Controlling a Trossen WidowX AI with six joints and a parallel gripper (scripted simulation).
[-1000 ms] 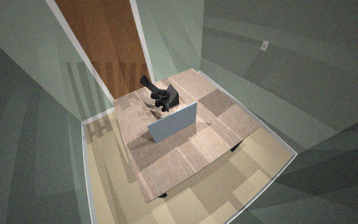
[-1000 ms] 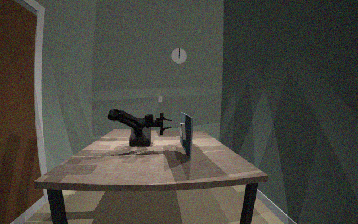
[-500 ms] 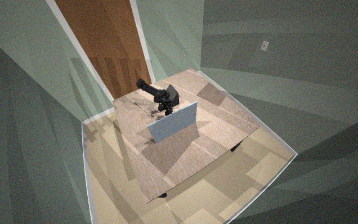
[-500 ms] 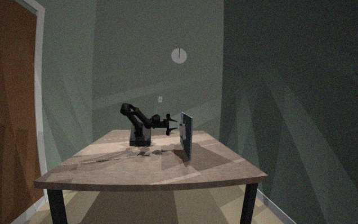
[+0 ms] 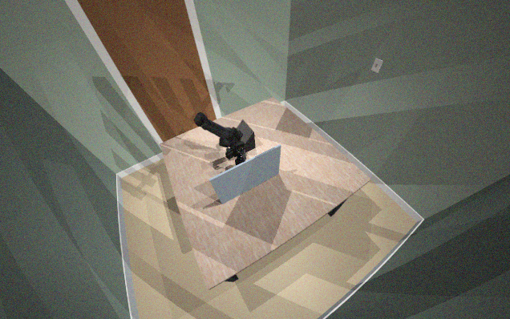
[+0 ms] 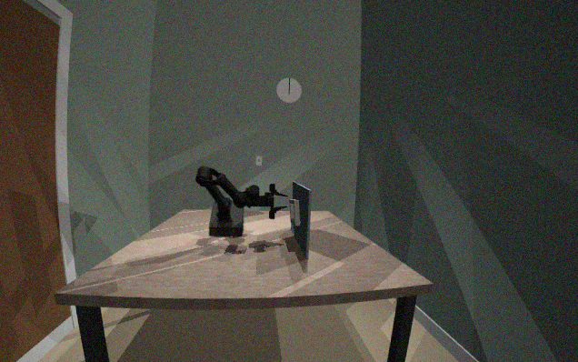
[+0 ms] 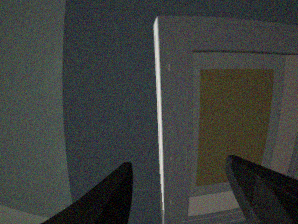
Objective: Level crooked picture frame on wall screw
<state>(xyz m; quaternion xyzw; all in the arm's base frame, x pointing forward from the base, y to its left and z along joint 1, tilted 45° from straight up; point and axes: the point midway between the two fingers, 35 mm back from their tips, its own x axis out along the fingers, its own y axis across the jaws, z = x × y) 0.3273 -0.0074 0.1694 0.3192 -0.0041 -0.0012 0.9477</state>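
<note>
The picture frame (image 6: 294,213) (image 7: 175,100) is pale grey around a plain olive-brown picture and hangs on the upright wall panel (image 5: 248,176) (image 6: 303,214) (image 7: 110,100). In the wrist view its top edge slopes slightly down to the right and its left edge leans a little; its bottom and right side are partly in view. My gripper (image 6: 287,201) (image 7: 179,166) is open and empty. Its fingertips are just short of the frame's front; in the wrist view they appear on either side of the frame's left bar, low down. The screw and notched strip are hidden.
The panel stands upright on the wooden table (image 5: 240,256) (image 6: 204,282), in front of the arm (image 5: 218,128) (image 6: 227,186). A brown door (image 5: 148,52) (image 6: 27,159), a round clock (image 6: 289,90) and a small wall plate (image 5: 377,65) (image 6: 259,160) are beyond the table. Striped shadows cross everything.
</note>
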